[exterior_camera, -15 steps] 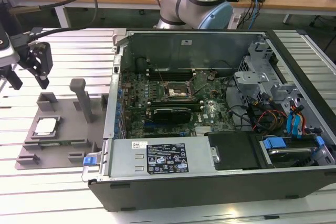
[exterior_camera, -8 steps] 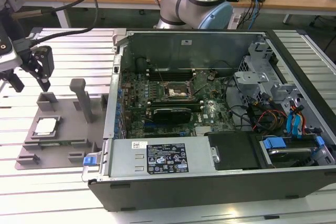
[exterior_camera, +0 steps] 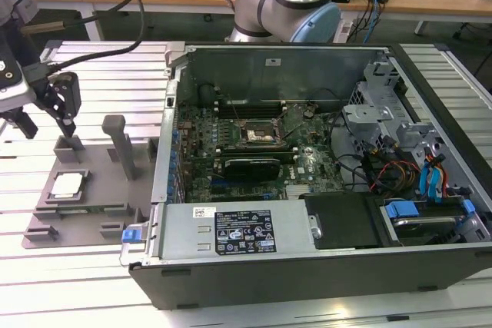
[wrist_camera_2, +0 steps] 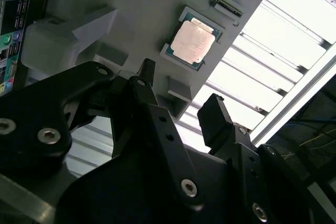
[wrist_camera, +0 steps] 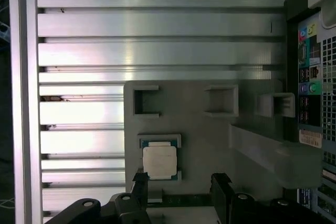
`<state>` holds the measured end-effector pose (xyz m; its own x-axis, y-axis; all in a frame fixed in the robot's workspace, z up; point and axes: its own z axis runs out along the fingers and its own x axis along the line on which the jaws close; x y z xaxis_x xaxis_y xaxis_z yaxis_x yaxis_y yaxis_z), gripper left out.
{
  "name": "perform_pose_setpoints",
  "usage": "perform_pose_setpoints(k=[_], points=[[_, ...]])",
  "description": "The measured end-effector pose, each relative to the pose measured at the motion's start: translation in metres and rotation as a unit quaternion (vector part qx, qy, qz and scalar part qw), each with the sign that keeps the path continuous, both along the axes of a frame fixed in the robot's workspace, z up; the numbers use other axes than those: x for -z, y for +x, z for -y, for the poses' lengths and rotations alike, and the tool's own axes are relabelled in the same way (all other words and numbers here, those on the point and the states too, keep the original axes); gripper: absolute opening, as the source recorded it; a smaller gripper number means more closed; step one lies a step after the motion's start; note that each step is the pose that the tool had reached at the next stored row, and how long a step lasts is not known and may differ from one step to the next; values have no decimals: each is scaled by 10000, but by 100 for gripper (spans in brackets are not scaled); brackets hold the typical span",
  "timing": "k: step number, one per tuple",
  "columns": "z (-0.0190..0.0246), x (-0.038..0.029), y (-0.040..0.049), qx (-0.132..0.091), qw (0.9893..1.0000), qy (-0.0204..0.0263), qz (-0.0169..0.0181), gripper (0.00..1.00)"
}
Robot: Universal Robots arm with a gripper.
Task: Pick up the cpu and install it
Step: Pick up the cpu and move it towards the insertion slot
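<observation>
The cpu (exterior_camera: pixel 66 183) is a small square chip with a silvery top. It lies flat in a recess of the grey fixture plate (exterior_camera: pixel 96 197), at the exterior view's left. My gripper (exterior_camera: pixel 46 122) hangs above the plate's far end, open, with nothing between its fingers. In the second wrist view the cpu (wrist_camera_2: pixel 193 43) lies beyond the black fingertips, clear of the open gripper (wrist_camera_2: pixel 179 88). In the first wrist view the cpu (wrist_camera: pixel 159 160) sits just ahead of one finger (wrist_camera: pixel 139 182) of the gripper (wrist_camera: pixel 180 182). The black socket (exterior_camera: pixel 260 134) with its metal frame sits on the motherboard inside the case.
The open computer case (exterior_camera: pixel 307 259) stands to the exterior view's right of the fixture plate, its wall close beside it. A tall grey post (exterior_camera: pixel 117 140) rises from the plate between gripper and case. Ribbed aluminium table (wrist_camera: pixel 157 24) surrounds the plate. Cables hang behind the arm.
</observation>
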<state>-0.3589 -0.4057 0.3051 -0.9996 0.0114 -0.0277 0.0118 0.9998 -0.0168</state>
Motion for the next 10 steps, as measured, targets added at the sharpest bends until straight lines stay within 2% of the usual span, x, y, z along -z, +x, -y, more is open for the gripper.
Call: perform_pose_setpoints(k=[10], points=[[0, 108, 0, 0, 10000, 0, 0, 60]])
